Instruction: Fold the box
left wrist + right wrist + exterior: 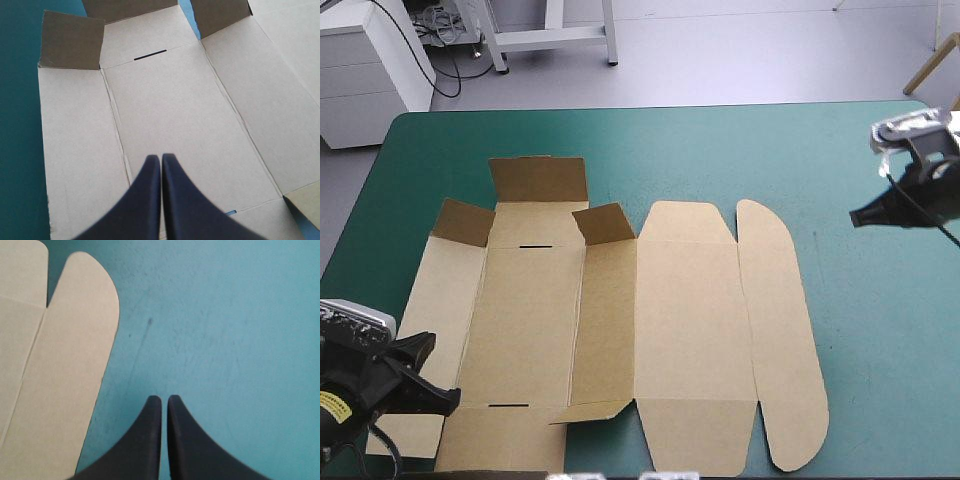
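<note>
On the table [890, 340] the box [620, 330] lies mostly flat, left of centre, with a few small flaps [605, 222] up. We reckon it's light, stiff board, best pinched at a side edge. Our left gripper [160, 159] hangs over its near end, fingers together. The right gripper [164, 400] is out past the rounded flap [75, 340], fingers together too.

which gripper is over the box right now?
The left gripper, shut, over the box near its left edge; the right gripper, also shut, is over teal-green cover beside the rounded flap.

Teal-green table cover [880, 330], faint dark scuff mark [148, 329] on it
</note>
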You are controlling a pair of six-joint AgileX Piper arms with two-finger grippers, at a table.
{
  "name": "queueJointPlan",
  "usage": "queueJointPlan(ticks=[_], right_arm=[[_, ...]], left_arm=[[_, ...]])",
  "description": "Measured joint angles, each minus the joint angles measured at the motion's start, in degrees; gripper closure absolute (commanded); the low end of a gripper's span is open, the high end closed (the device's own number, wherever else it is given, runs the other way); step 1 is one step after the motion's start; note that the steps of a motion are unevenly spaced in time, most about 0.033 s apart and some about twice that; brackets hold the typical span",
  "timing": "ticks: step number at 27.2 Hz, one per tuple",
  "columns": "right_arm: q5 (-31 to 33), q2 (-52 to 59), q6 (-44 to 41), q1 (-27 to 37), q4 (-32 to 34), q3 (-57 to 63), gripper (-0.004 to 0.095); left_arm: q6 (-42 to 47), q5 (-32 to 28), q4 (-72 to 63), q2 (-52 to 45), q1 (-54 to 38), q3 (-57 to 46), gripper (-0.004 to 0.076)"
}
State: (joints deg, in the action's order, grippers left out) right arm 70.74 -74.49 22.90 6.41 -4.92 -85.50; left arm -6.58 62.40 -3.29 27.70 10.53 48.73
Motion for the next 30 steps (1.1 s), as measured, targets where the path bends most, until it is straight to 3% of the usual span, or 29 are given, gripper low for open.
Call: queueJointPlan(ticks=[7,17,30], right_arm=[[0.12,20.16,-4.10,5.60,0.00,19.74,0.0886],[-4.76,43.40,-7.75,6.06,-2.84,43.15,0.0887],[-12.47,48.97,-7.26,6.06,-7.30,52.32,0.0927]], left_arm=[[0.00,0.26,0.00,0.00,0.00,0.00,0.0734],[-0.51,1.83,-0.05,0.00,0.00,0.05,0.0734],[3.52,2.65,0.10,0.34,0.00,0.05,0.0734]])
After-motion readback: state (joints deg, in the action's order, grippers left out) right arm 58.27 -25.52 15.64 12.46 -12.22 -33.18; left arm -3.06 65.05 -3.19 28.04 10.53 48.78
